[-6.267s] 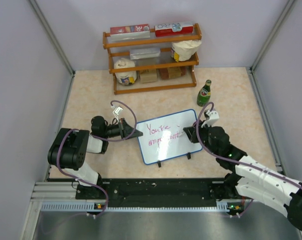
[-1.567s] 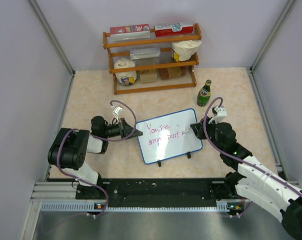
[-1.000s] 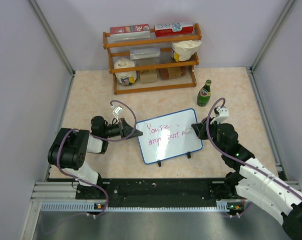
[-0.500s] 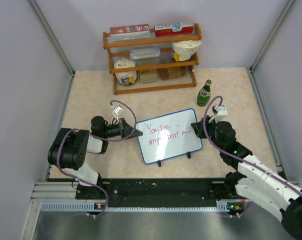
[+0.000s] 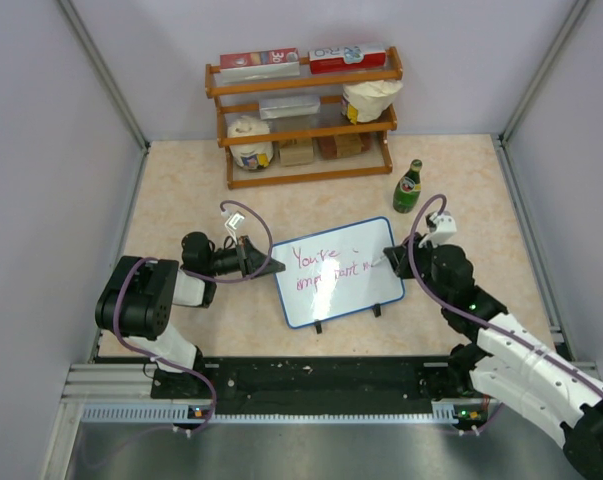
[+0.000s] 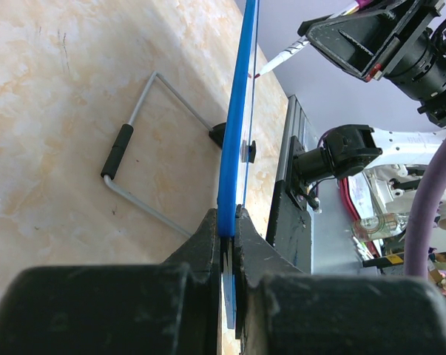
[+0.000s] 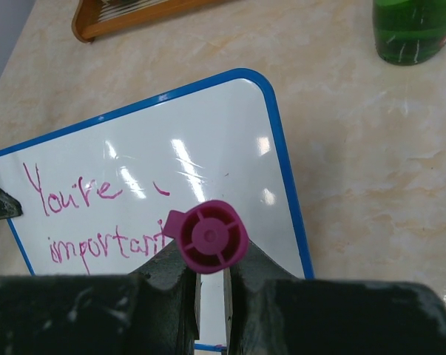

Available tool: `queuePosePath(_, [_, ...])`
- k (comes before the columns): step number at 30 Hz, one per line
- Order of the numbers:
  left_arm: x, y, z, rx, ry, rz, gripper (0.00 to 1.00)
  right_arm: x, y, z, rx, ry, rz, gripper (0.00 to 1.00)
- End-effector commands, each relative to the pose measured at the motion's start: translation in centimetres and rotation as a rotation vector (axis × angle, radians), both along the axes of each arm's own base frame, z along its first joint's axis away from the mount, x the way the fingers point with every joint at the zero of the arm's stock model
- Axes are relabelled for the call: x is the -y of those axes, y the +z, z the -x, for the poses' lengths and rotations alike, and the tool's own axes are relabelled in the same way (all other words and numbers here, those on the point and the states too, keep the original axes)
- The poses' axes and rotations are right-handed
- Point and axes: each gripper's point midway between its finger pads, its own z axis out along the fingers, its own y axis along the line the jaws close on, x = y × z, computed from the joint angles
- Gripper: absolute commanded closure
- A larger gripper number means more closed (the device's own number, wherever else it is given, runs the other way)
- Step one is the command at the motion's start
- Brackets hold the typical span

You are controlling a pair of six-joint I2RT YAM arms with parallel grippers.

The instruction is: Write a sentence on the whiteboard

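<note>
The whiteboard [image 5: 336,272], white with a thin blue frame, stands tilted on the table and bears pink writing, "You're" above "important". My left gripper [image 5: 269,268] is shut on its left edge; in the left wrist view the blue frame [image 6: 236,140] runs edge-on between my fingers [image 6: 208,237]. My right gripper [image 5: 389,258] is shut on a pink marker [image 7: 206,237] over the board's right part. In the right wrist view the marker's cap end faces the camera and hides its tip. The whiteboard [image 7: 208,170] fills the left and middle of that view.
A green bottle [image 5: 408,187] stands just behind the board's right corner, also in the right wrist view [image 7: 419,29]. A wooden shelf [image 5: 303,120] with boxes and jars stands at the back. The board's wire stand [image 6: 145,155] rests on the table.
The right gripper with the marker has moved right along the lower line, and a new letter has been started after "important". In the last second it shifted slightly back and forth. The left gripper has not moved.
</note>
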Motion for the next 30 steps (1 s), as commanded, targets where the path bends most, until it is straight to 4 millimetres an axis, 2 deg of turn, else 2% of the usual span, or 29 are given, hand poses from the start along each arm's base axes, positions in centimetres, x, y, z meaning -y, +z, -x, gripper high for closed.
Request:
queuePosePath(1, [-0.5, -0.2, -1.3, 0.080, 0.054, -0.020, 1.00, 1.0, 0.2, -0.2, 0.021, -0.034, 0.025, 1.00])
queuePosePath(5, [-0.5, -0.2, -1.2, 0.082, 0.052, -0.019, 1.00, 1.3, 0.3, -0.6, 0.022, -0.058, 0.033, 1.00])
queuePosePath(21, [-0.5, -0.1, -1.3, 0.082, 0.054, -0.020, 1.00, 1.4, 3.7, -2.7, 0.091, -0.102, 0.007, 1.00])
queuePosePath(25, [-0.5, -0.2, -1.2, 0.080, 0.052, -0.020, 1.00, 0.7, 3.5, -2.6, 0.079, -0.068, 0.002, 1.00])
queuePosePath(30, [-0.5, -0.2, -1.2, 0.079, 0.052, -0.020, 1.00, 0.0, 2.1, -2.1, 0.038, -0.025, -0.002, 1.00])
